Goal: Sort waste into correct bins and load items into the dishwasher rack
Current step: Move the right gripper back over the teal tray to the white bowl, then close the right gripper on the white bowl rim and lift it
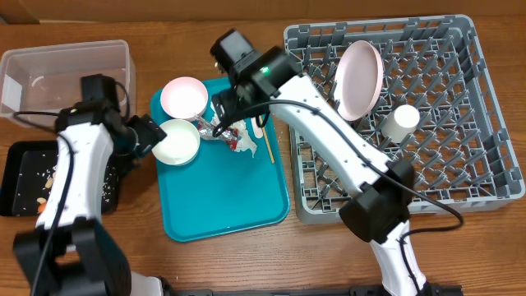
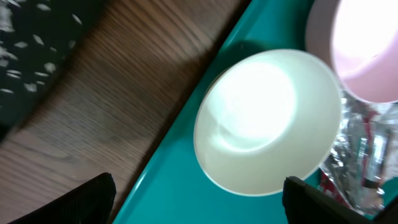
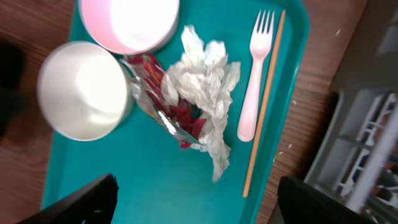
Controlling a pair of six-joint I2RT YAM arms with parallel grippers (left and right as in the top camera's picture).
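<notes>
Napkins [image 3: 208,87] lie untouched ahead of right gripper's [image 3: 196,200] spread fingers [image 3: 87,202].

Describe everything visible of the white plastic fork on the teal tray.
The white plastic fork looks pale, faintly pink and smooth, with short tines and a rounded handle end. It lies flat on the teal rectangular tray, tines toward the top of the right wrist view. A thin wooden stick runs close alongside, nearly parallel; crumpled white paper napkins lie very near its other side. Nothing holds it.
</notes>
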